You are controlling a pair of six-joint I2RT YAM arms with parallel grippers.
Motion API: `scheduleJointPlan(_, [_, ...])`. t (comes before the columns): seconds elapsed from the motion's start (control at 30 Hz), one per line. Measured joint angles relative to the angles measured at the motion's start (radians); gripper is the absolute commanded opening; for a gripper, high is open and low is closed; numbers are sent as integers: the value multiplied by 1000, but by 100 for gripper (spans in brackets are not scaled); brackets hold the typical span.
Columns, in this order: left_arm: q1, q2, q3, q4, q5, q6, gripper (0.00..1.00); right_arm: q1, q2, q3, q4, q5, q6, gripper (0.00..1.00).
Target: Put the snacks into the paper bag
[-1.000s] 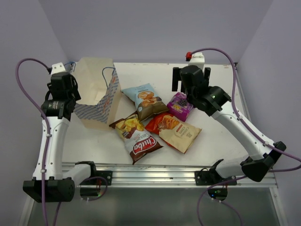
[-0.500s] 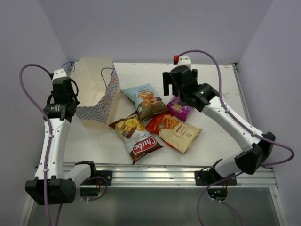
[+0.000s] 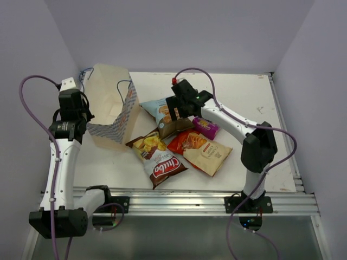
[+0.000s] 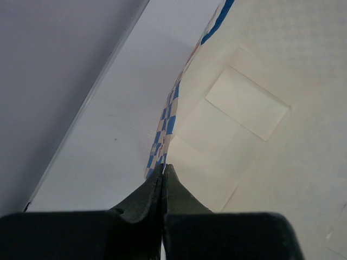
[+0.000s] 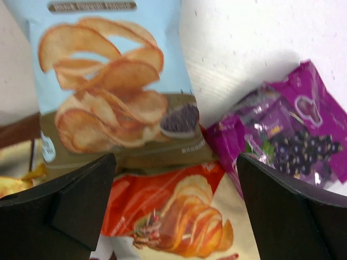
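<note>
The paper bag (image 3: 111, 100) stands open at the back left, cream inside and blue-and-white outside (image 4: 165, 122). My left gripper (image 3: 83, 120) (image 4: 164, 169) is shut on the bag's near-left wall edge. Four snacks lie mid-table. The light blue chip bag (image 3: 160, 108) (image 5: 108, 81) is partly under my right gripper (image 3: 176, 111) (image 5: 176, 184), which hovers open over its lower end and holds nothing. The purple packet (image 3: 207, 128) (image 5: 287, 127) lies to the right. The red-and-cream bag (image 3: 201, 151) (image 5: 179, 222) and the brown-and-dark-red bag (image 3: 158, 158) lie nearer.
Lilac walls close in the table at the back and on both sides. An aluminium rail (image 3: 173, 201) runs along the near edge. A purple cable (image 3: 32, 116) loops beside the left arm. Bare tabletop (image 3: 255, 92) shows at the back right.
My left gripper has shut on the bag's wall edge. The right arm has swung left, from over the purple packet to over the light blue chip bag, jaws still open.
</note>
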Motion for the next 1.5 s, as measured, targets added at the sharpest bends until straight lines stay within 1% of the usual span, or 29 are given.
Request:
scheduleJointPlan(0.17, [0, -18, -8, -2, 46, -38, 0, 0, 103, 109, 26, 2, -15, 99])
scheduleJointPlan(0.43, [0, -23, -11, -4, 60, -59, 0, 0, 236, 146, 37, -12, -33, 99])
scheduleJointPlan(0.47, [-1, -24, -13, -5, 60, -59, 0, 0, 242, 145, 39, -19, -33, 97])
scheduleJointPlan(0.5, [-1, -24, -14, -5, 60, -59, 0, 0, 242, 144, 42, -23, -33, 87])
scheduleJointPlan(0.6, [-1, -24, -15, -4, 58, -59, 0, 0, 242, 133, 56, -30, -35, 67])
scheduleJointPlan(0.67, [-1, -24, -15, -4, 56, -59, 0, 1, 242, 122, 67, -43, -34, 64])
scheduleJointPlan(0.77, [-2, -24, -15, -4, 56, -59, 0, -2, 242, 111, 84, -72, -32, 48])
scheduleJointPlan(0.8, [-2, -24, -15, -4, 56, -59, 0, -4, 242, 106, 88, -80, -32, 38])
scheduleJointPlan(0.83, [-2, -24, -15, -4, 56, -59, 0, -6, 241, 100, 92, -90, -33, 31])
scheduleJointPlan(0.87, [-2, -24, -15, -4, 56, -59, 0, -8, 241, 95, 95, -102, -33, 22])
scheduleJointPlan(0.9, [-3, -24, -15, -4, 56, -59, 0, -9, 241, 90, 99, -106, -34, 5])
scheduleJointPlan(0.93, [-3, -24, -15, -4, 56, -59, 0, -10, 240, 86, 102, -109, -39, 0])
scheduleJointPlan(1.13, [-3, -24, -15, -3, 56, -59, 0, -12, 233, 96, 86, -98, -44, 0])
scheduleJointPlan(1.23, [-3, -24, -17, -3, 56, -59, 0, -12, 236, 182, -14, -66, -64, 0])
scheduleJointPlan(1.33, [-3, -24, -19, 0, 56, -60, 0, -15, 263, 374, -156, -17, -89, 0])
scheduleJointPlan(1.43, [-3, -24, -19, 0, 56, -66, 0, -20, 326, 709, -283, 26, -116, 0])
scheduleJointPlan(1.47, [-3, -24, -19, 0, 56, -67, 0, -21, 340, 811, -300, 33, -120, 0])
scheduleJointPlan(1.5, [-3, -24, -19, 0, 56, -68, 0, -22, 342, 872, -299, 33, -122, 0])
